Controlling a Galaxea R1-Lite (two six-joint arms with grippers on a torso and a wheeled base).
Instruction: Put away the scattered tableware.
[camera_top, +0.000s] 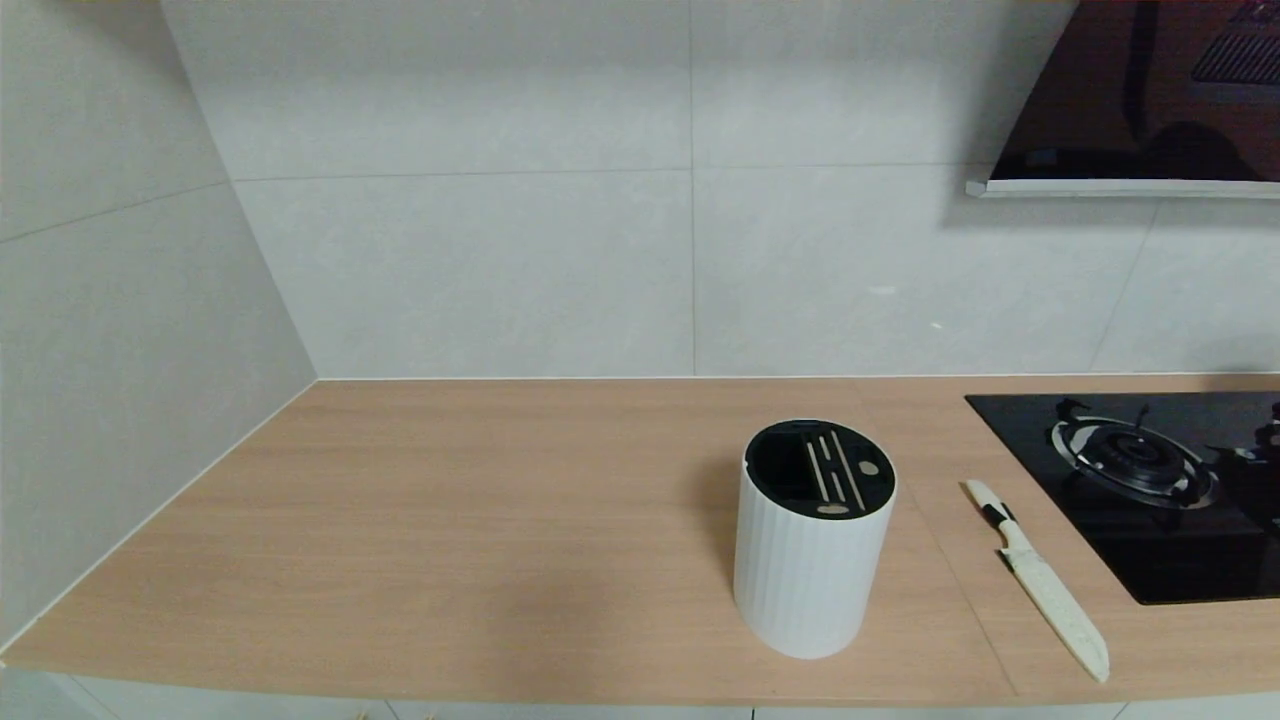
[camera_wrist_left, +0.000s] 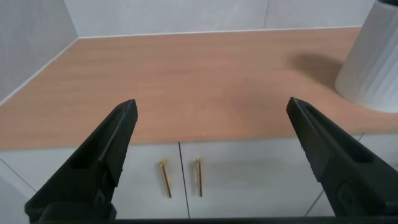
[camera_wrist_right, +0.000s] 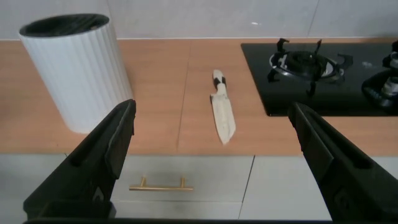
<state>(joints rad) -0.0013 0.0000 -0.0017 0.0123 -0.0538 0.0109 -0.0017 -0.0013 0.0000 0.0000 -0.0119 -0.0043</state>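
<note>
On the countertop (camera_top: 450, 520), a white knife (camera_top: 1040, 583) lies near a ribbed knife block (camera_top: 812, 545); left gripper (camera_wrist_left: 211, 107) and right gripper (camera_wrist_right: 212, 109) are spread wide, empty.

Holder (camera_wrist_left: 373, 62) cut off in left wrist view, hob (camera_top: 1100, 540) in head view

Pale grey tiled walls (camera_top: 480, 270) meet in a corner at left; light wood countertop (camera_top: 450, 520) runs along the back wall; black gas hob (camera_top: 1100, 530) set in at right, dark range hood (camera_top: 1150, 90) above it; white cabinet doors (camera_wrist_left: 249, 177) below, brass handles (camera_wrist_left: 164, 178).
</note>
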